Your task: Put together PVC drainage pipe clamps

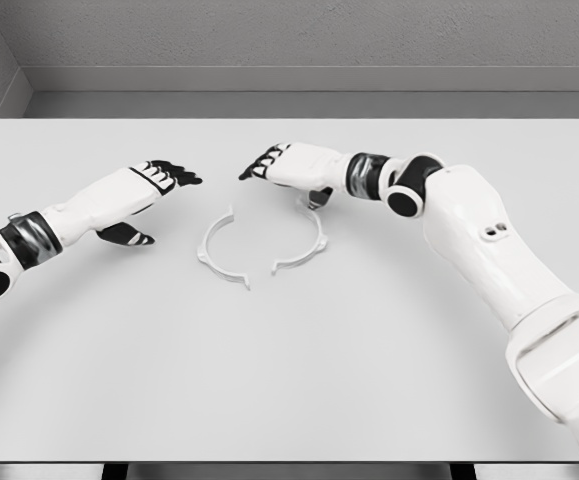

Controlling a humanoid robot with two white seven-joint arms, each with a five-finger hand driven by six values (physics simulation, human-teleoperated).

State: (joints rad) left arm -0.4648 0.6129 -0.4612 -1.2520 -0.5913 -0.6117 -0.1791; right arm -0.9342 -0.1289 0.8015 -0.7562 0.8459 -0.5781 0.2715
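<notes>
Two white half-ring clamp pieces lie on the table facing each other, forming a near circle. The left half curves from its top tab down to a lower tab. The right half mirrors it, with small gaps between the two at top and bottom. My left hand hovers left of the ring, fingers extended and holding nothing. My right hand reaches in above the ring's top, fingers stretched out flat, its thumb hanging down near the right half's upper tab. Neither hand grasps a piece.
The white table spans the whole view, with its far edge against a grey wall and its front edge at the bottom of the picture.
</notes>
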